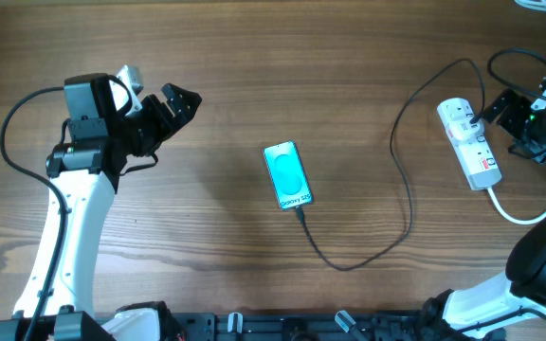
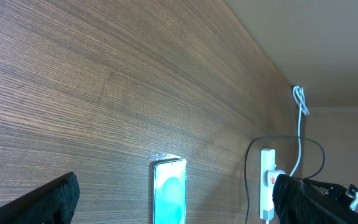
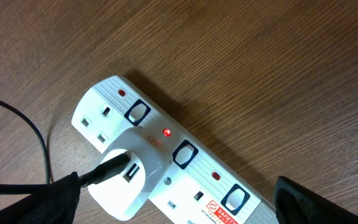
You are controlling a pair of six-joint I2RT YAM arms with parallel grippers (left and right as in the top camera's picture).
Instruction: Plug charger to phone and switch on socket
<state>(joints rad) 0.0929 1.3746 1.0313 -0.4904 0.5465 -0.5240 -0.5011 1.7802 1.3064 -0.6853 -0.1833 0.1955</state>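
Both tools hang released and empty: the left tool (image 1: 173, 104) well apart from everything, the right tool (image 1: 512, 121) just beside the white oblong plastic power strip (image 1: 469, 142) on the wooden worktop (image 1: 254, 57). The slim glass phone with its teal screen (image 1: 286, 174) lies flat mid-worktop, long axis roughly front to back, text-band end towards the arm bases. The thin black charger cable (image 1: 408, 204) seems to meet that end, but the plug is too small to confirm. It looks limp and light, so I'd pinch just behind the tip. The slick phone may skid if nudged. A red lamp (image 3: 166, 132) glows on the strip.
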